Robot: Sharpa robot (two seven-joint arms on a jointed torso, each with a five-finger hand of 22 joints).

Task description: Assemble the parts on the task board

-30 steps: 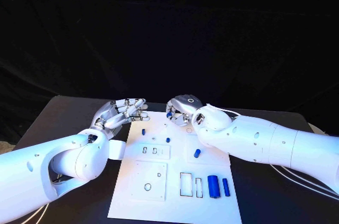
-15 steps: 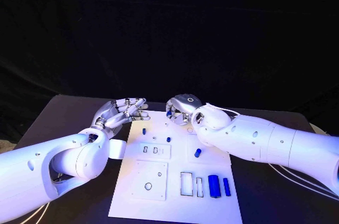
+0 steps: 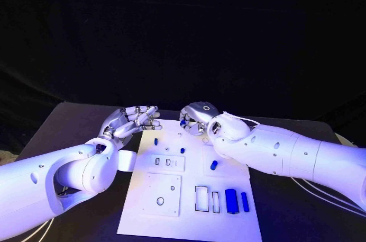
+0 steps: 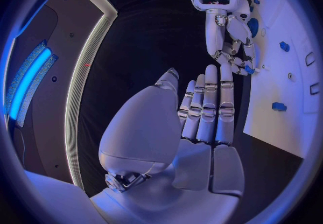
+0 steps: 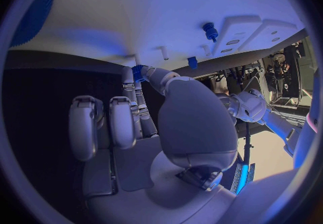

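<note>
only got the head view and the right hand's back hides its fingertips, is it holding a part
Observer: Yes. In the right wrist view the right hand pinches a small blue part at its fingertips, close to the task board.
Operator: and the left hand, anything in it
Observer: No. The left wrist view shows the left hand with its fingers straight and nothing in them, beside the board's edge.
</note>
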